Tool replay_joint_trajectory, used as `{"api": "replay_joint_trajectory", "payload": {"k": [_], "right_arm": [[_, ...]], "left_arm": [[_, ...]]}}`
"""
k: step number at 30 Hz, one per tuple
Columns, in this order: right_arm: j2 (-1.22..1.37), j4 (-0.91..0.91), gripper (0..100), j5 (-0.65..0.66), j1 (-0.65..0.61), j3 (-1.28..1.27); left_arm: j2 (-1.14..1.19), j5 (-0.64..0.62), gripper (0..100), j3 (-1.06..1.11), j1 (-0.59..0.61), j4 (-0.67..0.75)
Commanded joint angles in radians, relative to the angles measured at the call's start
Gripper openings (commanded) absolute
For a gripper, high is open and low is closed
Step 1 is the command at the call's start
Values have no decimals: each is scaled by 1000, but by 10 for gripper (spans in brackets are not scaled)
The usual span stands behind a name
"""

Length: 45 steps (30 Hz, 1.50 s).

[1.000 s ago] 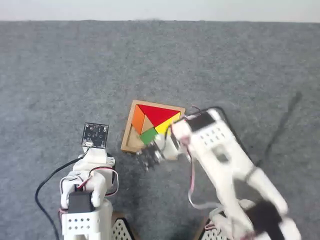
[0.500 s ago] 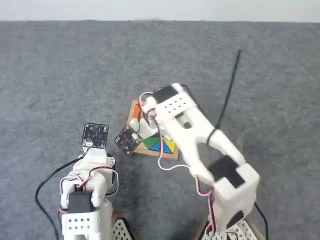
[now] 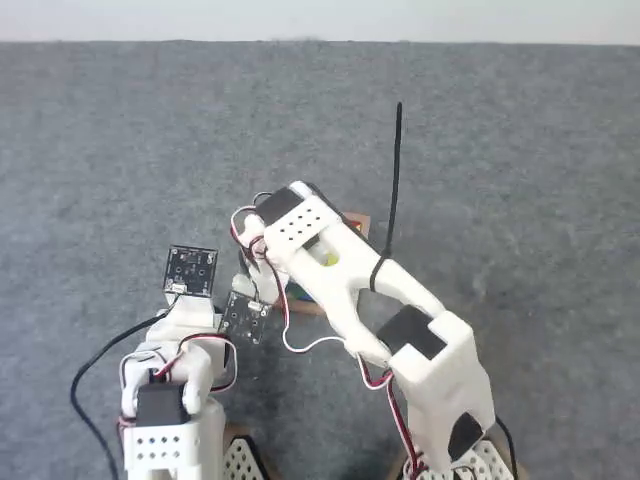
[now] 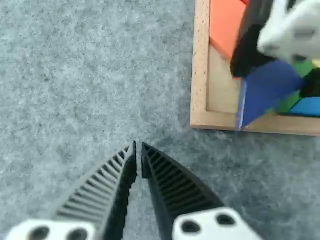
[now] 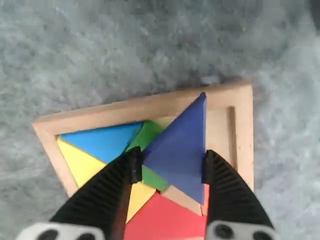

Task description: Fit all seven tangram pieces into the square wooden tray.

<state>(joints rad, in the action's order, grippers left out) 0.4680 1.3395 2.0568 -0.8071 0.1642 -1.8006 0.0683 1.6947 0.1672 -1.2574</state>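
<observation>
Square wooden tray (image 5: 145,107) holds light-blue (image 5: 100,142), yellow (image 5: 82,165), green (image 5: 150,137) and red (image 5: 165,220) pieces, with bare floor along one rim. Right gripper (image 5: 171,165) clamps a dark-blue triangle (image 5: 177,145), tilted above them. Left gripper (image 4: 138,150), pinched closed, sits toward the tray's 8 o'clock over grey carpet (image 3: 500,150).

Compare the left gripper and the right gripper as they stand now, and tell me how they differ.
The left gripper is shut on nothing, while the right gripper is clamped on the dark blue triangle. The left gripper sits over the grey mat, beside the wooden tray, while the right gripper is over the tray itself. Both have black jaws.
</observation>
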Motion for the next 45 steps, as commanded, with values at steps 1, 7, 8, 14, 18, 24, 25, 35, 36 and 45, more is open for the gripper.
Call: {"api": "replay_joint_trajectory", "payload": {"k": [1, 7, 8, 14, 18, 24, 25, 35, 36, 45], "right_arm": [[-10, -1, 166, 31, -1, 58], [-13, -19, 314, -12, -4, 61], [-10, -38, 330, -44, -4, 69], [-19, -58, 357, -175, 42, 170], [-64, 27, 357, -351, 139, 311], [-159, 236, 357, -480, 260, 396], [-165, 254, 357, -480, 282, 394], [-176, 453, 214, -964, 415, 356], [-177, 450, 175, -1045, 415, 344], [-444, 229, 132, -1626, 423, 155]], "left_arm": [[-17, 2, 21, -10, -5, -3], [-17, 2, 21, -10, -5, -3], [-17, 2, 21, -10, -5, -3], [-17, 2, 21, -10, -5, -3], [-17, 2, 21, -10, -5, -3], [-17, 2, 21, -10, -5, -3], [-17, 2, 21, -10, -5, -3], [-17, 2, 21, -10, -5, -3], [-17, 2, 21, -10, -5, -3], [-17, 2, 21, -10, -5, -3]]}}
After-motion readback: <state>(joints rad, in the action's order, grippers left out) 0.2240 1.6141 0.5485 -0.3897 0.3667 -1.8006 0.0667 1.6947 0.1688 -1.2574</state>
